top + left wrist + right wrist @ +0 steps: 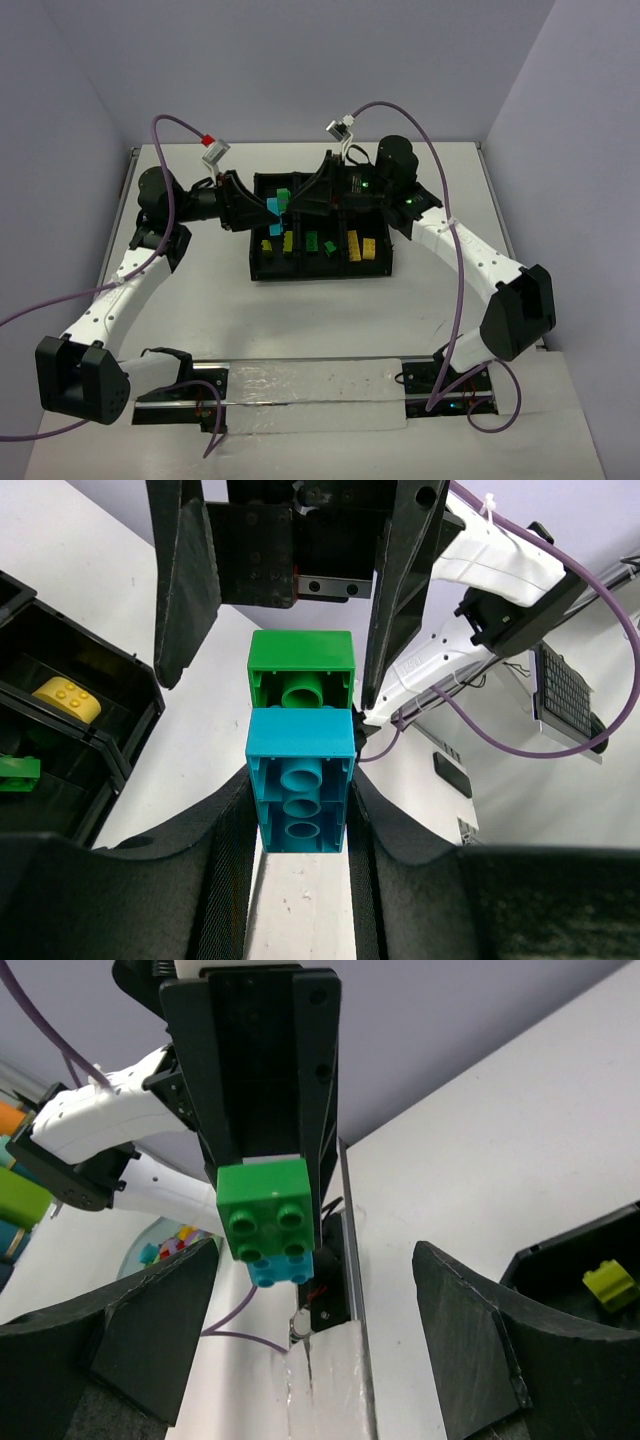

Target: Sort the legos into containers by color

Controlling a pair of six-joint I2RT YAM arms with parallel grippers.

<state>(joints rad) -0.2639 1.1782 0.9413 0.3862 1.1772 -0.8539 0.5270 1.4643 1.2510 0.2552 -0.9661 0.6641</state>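
The left wrist view shows hollow undersides: the teal brick [300, 805], pinched in the left gripper [300, 825], carries a green brick [300, 665] on its end. The right wrist view shows the green brick's studs. Both arms reach inward above the tray [300, 277], and the right gripper [315, 1260] is spread, flanking the green brick.

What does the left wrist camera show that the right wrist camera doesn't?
Only the left wrist view shows the hollow undersides of the joined teal brick and green brick, with the left pincer clamping the teal one's sides. Only the right wrist view shows the green brick's studded top, beyond the open right pincer. Both show the joined pair and a corner of the tray holding a yellow brick.
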